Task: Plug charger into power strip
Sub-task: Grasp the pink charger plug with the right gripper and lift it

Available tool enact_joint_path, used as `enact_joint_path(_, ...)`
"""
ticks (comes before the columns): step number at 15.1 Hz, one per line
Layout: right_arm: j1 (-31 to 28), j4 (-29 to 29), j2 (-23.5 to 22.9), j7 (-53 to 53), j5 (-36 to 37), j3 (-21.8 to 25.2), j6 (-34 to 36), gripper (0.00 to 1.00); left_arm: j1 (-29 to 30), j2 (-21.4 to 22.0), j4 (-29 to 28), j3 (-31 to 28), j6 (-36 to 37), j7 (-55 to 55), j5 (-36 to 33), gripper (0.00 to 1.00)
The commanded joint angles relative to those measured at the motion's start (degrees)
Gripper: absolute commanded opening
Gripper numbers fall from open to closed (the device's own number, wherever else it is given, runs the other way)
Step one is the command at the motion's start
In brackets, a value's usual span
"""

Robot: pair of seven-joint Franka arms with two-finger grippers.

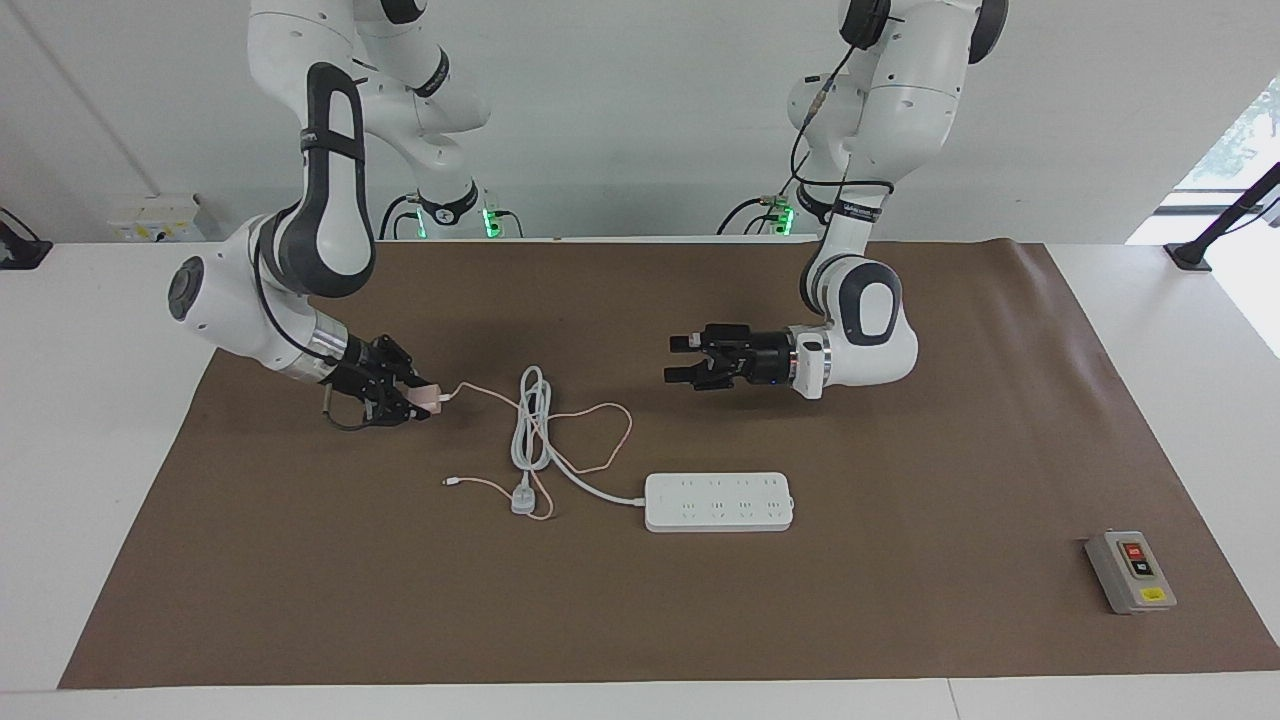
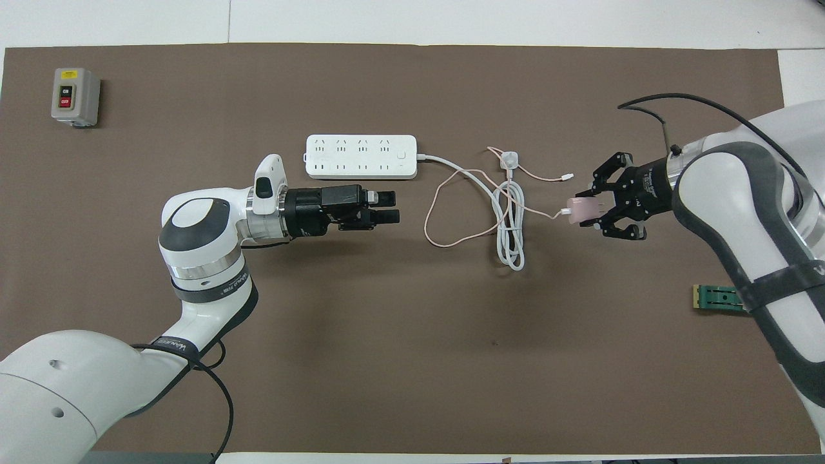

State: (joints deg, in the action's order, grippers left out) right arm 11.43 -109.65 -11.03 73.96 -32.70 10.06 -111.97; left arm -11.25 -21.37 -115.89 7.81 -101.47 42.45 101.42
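Charger (image 2: 583, 209) (pink) — clamped in right jaws.

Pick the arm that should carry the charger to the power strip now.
Right. The right gripper is shut on the charger. The left gripper is open and holds nothing, over the mat near the power strip.

Charger (image 1: 428, 398) off power strip (image 1: 719, 501), raised.

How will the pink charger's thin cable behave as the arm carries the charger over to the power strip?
Probably floppy: the cable lies in loose loops. It will likely trail from the charger, shut in the right tool. It crosses the white cord, so it may snag or drag it.
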Motion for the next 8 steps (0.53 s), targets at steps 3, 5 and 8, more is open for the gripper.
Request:
enact_joint_path(3, 7.72, 1.19, 1.71, 8.82, -1.05, -0.04, 0.0, 0.0, 0.18, -1.13, 1.11, -0.43, -2.23, 2.62, -0.08, 1.0)
enact_joint_path(5, 9.57, 1.63, 1.71, 10.49, -1.05, -0.04, -0.35, 0.0, 0.27, -1.05, 1.72, -0.43, -4.26, 4.3, -1.92, 1.0)
enact_joint_path(8, 13.43, 1.81, 1.63, 13.04, -1.4, -0.04, -1.83, 0.0, 0.27, -1.13, 1.81, -0.43, -3.83, 4.39, -2.02, 1.0)
